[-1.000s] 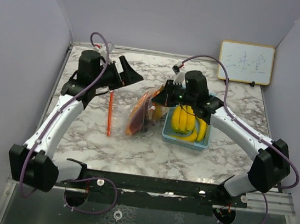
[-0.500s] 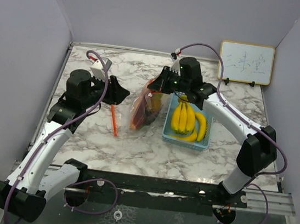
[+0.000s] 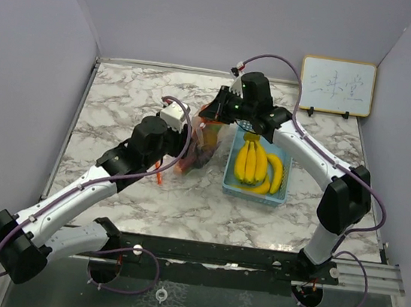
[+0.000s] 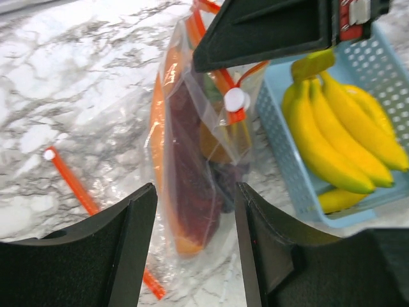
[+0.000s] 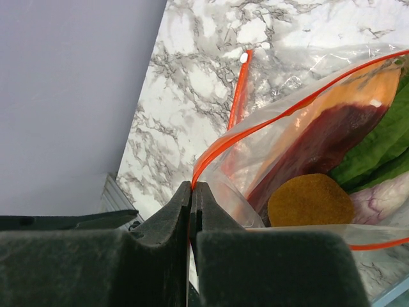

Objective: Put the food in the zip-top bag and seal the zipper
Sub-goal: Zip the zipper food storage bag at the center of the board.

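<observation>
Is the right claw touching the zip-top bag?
Touching. The right wrist view shows the right claw shut on the orange zipper edge of the zip-top bag.

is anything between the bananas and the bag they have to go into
Only the blue basket's side wall lies between the bananas and the zip-top bag. The right gripper, shut on the bag's zipper edge, sits just above the bananas' stem end, which may crowd a lift.

A white, grey-veined marble bench point(image 3: 121, 104) carries a light-blue plastic basket point(image 3: 253, 197) right of centre. Just left of the basket, a filled zip-top bag point(image 3: 194, 152) rests on the marble. Further left lies a thin orange strip point(image 4: 71, 181) with a white tip. Behind the basket, far right, stands a small whiteboard point(image 3: 336, 86).
</observation>
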You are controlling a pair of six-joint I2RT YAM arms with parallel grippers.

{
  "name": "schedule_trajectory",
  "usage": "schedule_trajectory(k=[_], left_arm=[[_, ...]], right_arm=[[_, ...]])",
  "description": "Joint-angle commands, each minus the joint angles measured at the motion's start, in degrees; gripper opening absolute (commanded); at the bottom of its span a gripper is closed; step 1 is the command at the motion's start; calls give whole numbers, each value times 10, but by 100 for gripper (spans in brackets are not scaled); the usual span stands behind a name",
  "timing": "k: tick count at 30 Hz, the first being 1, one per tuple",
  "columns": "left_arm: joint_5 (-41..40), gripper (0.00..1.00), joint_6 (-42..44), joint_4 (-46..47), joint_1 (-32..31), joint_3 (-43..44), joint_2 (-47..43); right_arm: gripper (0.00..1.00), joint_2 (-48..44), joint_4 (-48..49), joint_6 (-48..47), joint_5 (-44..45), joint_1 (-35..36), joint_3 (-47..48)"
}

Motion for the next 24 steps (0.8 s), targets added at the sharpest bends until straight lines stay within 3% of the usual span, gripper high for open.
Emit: schedule_trajectory(k=[1,5,10,15,24], left_arm=[[-97,51,68,107,-14,-44,-3],[-90,49,86,192,-16,-84,-3],[-58,49,71,225,-23,-85,24],[-39,56,68,263,-33,-86,48],[-34,55,61,325,-39,-100,101]], right_arm=[[2,4,-2,4,-5,-2,27],[2,4,-8,4,-1,-2,30],[2,12,-11,6,-5,-2,36],[2,15,-9,6,-7,-2,39],[2,17,-20,0,-10,-2,57]])
